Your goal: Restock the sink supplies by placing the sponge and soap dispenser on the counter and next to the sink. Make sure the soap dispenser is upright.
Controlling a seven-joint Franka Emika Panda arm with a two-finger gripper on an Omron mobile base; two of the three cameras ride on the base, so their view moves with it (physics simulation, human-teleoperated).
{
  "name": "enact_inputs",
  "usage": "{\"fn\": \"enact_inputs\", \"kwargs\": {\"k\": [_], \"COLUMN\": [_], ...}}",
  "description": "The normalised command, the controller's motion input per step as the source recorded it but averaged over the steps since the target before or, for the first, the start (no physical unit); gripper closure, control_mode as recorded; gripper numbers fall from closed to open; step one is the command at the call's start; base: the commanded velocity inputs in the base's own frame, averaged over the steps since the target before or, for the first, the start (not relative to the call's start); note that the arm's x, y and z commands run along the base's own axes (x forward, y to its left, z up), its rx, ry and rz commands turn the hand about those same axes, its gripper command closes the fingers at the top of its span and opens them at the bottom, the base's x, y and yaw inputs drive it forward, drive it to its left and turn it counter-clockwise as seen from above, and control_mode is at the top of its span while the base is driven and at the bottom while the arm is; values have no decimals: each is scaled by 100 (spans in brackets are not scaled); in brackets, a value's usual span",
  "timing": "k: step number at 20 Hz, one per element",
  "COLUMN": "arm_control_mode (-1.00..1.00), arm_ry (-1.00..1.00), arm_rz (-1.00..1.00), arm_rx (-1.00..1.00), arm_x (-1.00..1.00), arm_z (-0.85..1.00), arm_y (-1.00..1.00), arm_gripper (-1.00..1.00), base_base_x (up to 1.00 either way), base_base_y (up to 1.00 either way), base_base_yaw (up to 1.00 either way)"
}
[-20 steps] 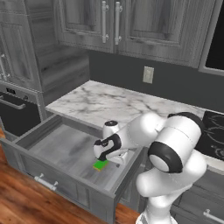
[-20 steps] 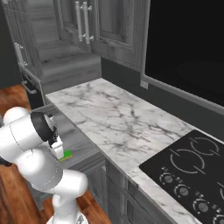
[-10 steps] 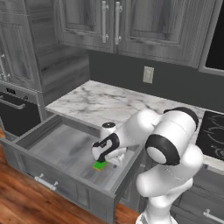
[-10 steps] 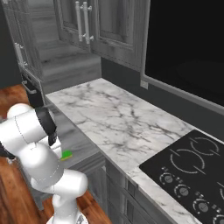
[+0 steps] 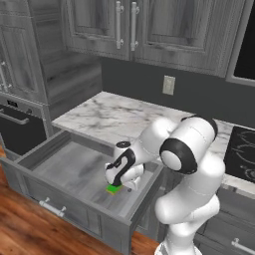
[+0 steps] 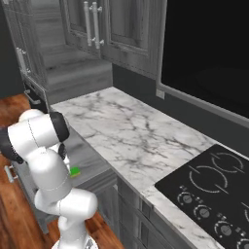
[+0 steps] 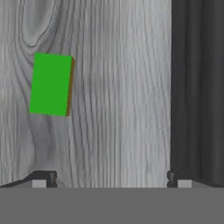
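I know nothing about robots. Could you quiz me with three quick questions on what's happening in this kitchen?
1. True or false: the pincer is already squeezing the sponge.
2. Where does the sponge lie? A) on the counter B) in the open drawer C) on the cooktop
3. Fill in: the sponge's top is ____.

Key: 1 false, the pincer is open and apart from it. 2 B. 3 green.
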Motion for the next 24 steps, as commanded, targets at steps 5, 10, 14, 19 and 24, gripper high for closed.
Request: {"fn": "enact_inputs", "kwargs": {"k": [5, 10, 14, 19, 24], "arm_control_mode": [-100, -100, -100, -100, -100], "arm_ry": [0, 0, 0, 0, 0], "arm_rz": [0, 0, 0, -1, -1], "arm_rx": [0, 0, 0, -1, -1], "arm_x": [29, 26, 19, 14, 19], "arm_z": [-15, -15, -19, -20, -18], "arm_y": [0, 4, 10, 11, 4], "arm_gripper": [-100, -100, -100, -100, -100], "base_base_x": [0, 0, 0, 0, 0], "base_base_y": [0, 0, 0, 0, 0], "base_base_yaw": [0, 0, 0, 0, 0]}}
